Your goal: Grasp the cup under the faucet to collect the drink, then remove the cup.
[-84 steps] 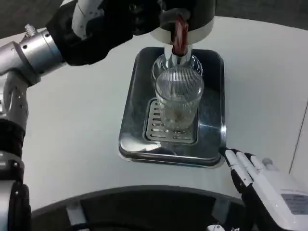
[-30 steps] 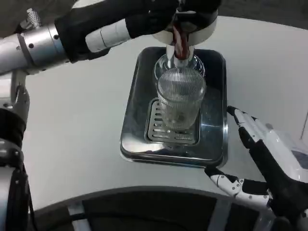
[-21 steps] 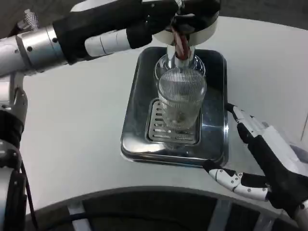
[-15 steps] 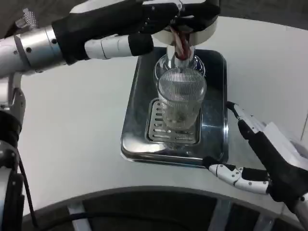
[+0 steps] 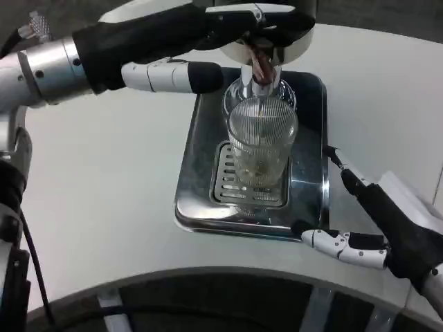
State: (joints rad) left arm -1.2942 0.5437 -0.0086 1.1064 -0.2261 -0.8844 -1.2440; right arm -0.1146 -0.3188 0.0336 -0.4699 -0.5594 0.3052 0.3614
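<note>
While you look down, you see these:
Table (image 5: 111, 207): white, with a curved front edge.
Tray (image 5: 201, 180): metal, lying on the table.
Cup (image 5: 261, 149): upright on the grate, under the faucet (image 5: 261, 66).
Left hand (image 5: 235, 28): resting on the dispenser top; whether it grips, you cannot tell.
Right hand (image 5: 377, 225): fingers spread, holding nothing, beside the tray.
Change: the right hand has come nearer to the tray.

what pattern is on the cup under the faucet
Clear glass cup with fine vertical ribbing, seen best in the head view.
</note>
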